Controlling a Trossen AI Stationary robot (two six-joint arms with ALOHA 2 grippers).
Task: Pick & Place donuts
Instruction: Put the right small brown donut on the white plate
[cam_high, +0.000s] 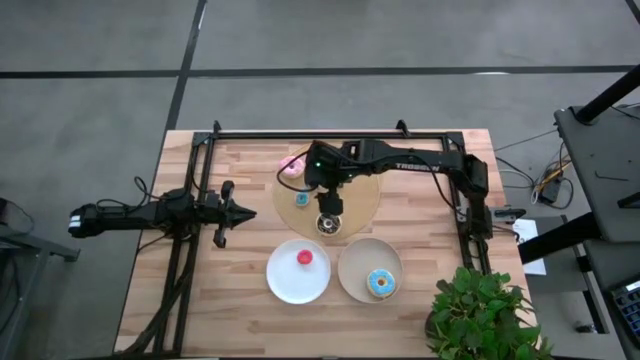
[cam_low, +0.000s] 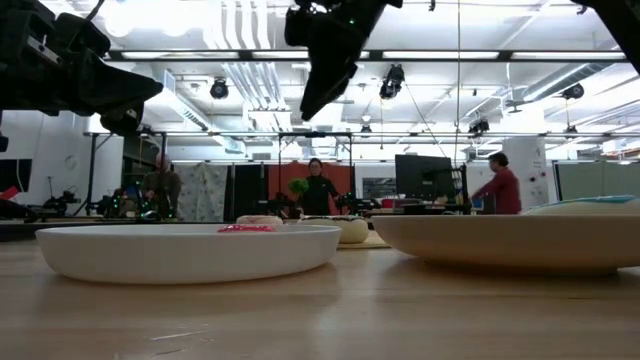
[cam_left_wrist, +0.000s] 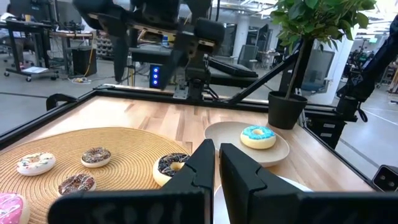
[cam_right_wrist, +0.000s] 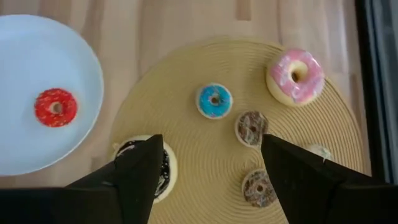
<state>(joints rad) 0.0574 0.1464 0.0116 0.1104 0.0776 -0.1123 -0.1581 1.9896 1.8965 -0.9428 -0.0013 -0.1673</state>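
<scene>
Woven mat: small light donuts, best pinched across the ring; right gripper held apart above, left gripper closed, empty.

Eight donuts, two plates, one mat.

Right claw hovers, apparently open, above chocolate donut.
</scene>
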